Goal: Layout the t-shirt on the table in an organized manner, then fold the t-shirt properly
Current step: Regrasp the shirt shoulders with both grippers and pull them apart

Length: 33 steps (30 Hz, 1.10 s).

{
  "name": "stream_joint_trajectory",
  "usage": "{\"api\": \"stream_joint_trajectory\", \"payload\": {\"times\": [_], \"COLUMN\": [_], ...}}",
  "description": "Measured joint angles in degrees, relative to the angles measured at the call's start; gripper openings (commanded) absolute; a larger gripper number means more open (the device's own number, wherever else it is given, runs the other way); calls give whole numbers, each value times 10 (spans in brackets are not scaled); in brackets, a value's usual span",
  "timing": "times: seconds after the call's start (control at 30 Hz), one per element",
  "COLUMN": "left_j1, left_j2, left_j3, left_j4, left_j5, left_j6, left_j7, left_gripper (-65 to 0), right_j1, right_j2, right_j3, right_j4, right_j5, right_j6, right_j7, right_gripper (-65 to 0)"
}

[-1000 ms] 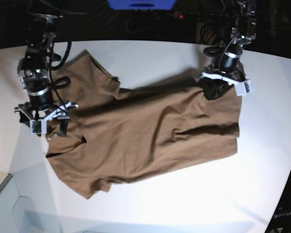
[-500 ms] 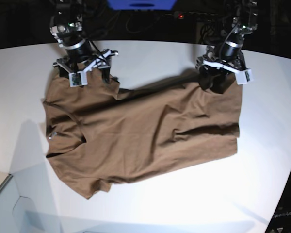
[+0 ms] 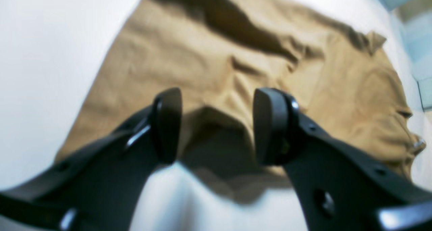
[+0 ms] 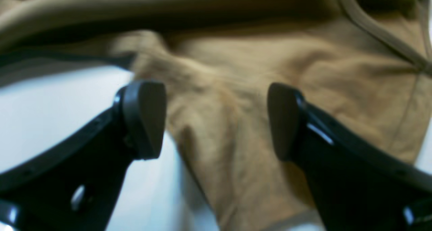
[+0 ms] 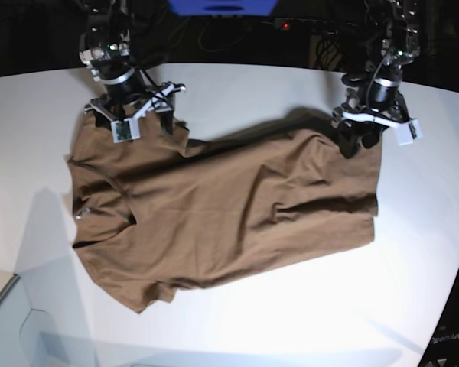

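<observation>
The brown t-shirt (image 5: 222,206) lies spread on the white table (image 5: 237,88), collar to the left and hem to the right, with wrinkles across the middle. My right gripper (image 5: 144,127) is open over the far sleeve, and the sleeve cloth (image 4: 229,123) shows between its fingers (image 4: 145,119). My left gripper (image 5: 361,142) is open over the far hem corner, and the shirt's edge (image 3: 216,99) lies between its fingers (image 3: 167,123). Neither gripper holds cloth. The small white tag (image 5: 82,213) shows near the collar.
The table's curved far edge (image 5: 237,66) runs just behind both arms, with dark cables and a blue box (image 5: 222,6) beyond it. A pale floor area (image 5: 23,329) shows past the table at the bottom left.
My right gripper has swung from the collar side to the far sleeve and stayed there. My left gripper has shifted right along the far hem edge. The shirt's near-left part has stayed the same.
</observation>
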Motion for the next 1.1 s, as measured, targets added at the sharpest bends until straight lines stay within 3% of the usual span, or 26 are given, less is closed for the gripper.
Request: {"api": "stream_joint_trajectory", "payload": {"times": [0.37,0.63,1.1], "left_j1": [17,46,43], "left_j2": [1,1,-1], "left_j3": [0,-68,-71], "left_j4": [-25,18,-73], "left_j5": [2,4,6], "left_j6": [4,0,-2], "left_j7": [5,5,0], "left_gripper": [-319,-319,-321], "right_j1": [-5,-5,-3], "right_j2": [0,0,0], "right_j3": [0,0,-2], "right_j4": [-28,-28,-28], "right_j5": [1,1,1], "right_j6": [1,0,0], "right_j7": [7,7,7], "right_gripper": [-176,-176,-178]}}
